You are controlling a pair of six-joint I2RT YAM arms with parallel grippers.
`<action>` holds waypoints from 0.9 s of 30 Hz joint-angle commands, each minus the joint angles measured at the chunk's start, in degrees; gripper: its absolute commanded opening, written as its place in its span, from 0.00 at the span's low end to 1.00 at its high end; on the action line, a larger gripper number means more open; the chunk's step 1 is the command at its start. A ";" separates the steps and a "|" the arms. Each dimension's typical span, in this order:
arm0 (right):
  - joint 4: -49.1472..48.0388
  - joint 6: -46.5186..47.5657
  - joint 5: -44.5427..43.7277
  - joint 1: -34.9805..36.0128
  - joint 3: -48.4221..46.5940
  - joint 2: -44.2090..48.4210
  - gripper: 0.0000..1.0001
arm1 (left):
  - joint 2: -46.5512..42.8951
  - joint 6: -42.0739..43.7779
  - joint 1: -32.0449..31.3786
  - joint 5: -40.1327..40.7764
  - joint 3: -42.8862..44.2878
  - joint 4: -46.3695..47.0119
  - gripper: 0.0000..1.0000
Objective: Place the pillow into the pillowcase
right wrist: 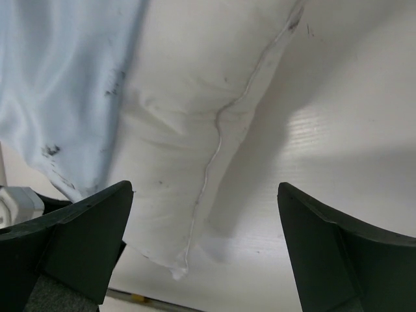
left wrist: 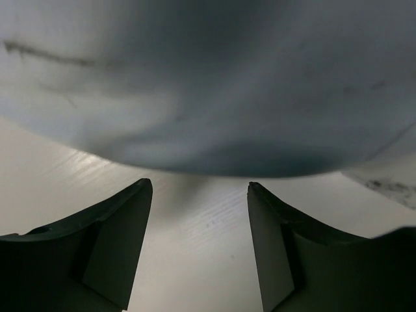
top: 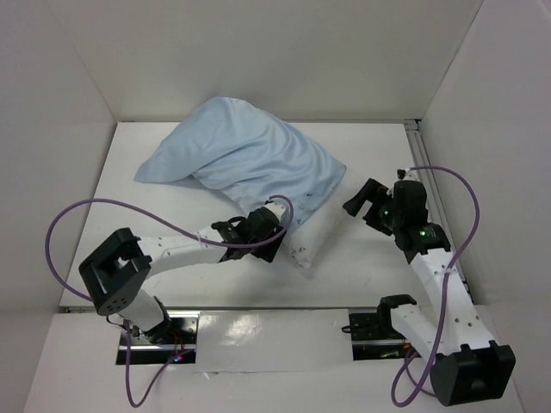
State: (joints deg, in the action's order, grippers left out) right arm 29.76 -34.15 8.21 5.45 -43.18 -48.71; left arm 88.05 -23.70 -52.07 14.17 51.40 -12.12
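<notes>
The light blue pillowcase [top: 241, 159] lies bulging at the back middle of the table, with most of the pillow inside it. The pillow's white end [top: 307, 239] sticks out at the front right, seam and corner showing [right wrist: 195, 130] beside the blue cloth [right wrist: 58, 84]. My left gripper [top: 267, 231] sits at the near edge of the bundle, open, with only bare table between its fingers [left wrist: 198, 188] and the blurred pillowcase [left wrist: 208, 84] just beyond the tips. My right gripper [top: 363, 200] hangs open to the right of the pillow end [right wrist: 205, 192], apart from it.
White walls close in the table [top: 155, 224] at the back and both sides. A metal rail [top: 439, 206] runs along the right edge. Purple cables loop off both arms [top: 77, 215]. Part of the left arm shows white [right wrist: 16, 201] in the right wrist view.
</notes>
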 commanded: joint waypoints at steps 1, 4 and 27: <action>4.51 3.39 -0.20 0.87 -2.35 0.72 0.99 | 1.42 0.94 -0.13 5.16 -0.76 11.75 0.72; 6.18 4.80 -0.82 1.92 -2.96 0.72 0.99 | 4.65 2.43 -0.13 7.26 -1.47 16.33 0.71; -21.50 -1.80 -8.91 26.90 0.30 -23.17 0.32 | 5.84 1.12 1.01 15.28 9.42 3.52 0.00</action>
State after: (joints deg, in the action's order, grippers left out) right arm 18.02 -37.15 3.38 34.74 -37.39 -69.47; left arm 99.61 -21.30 -51.16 27.57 59.37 -5.91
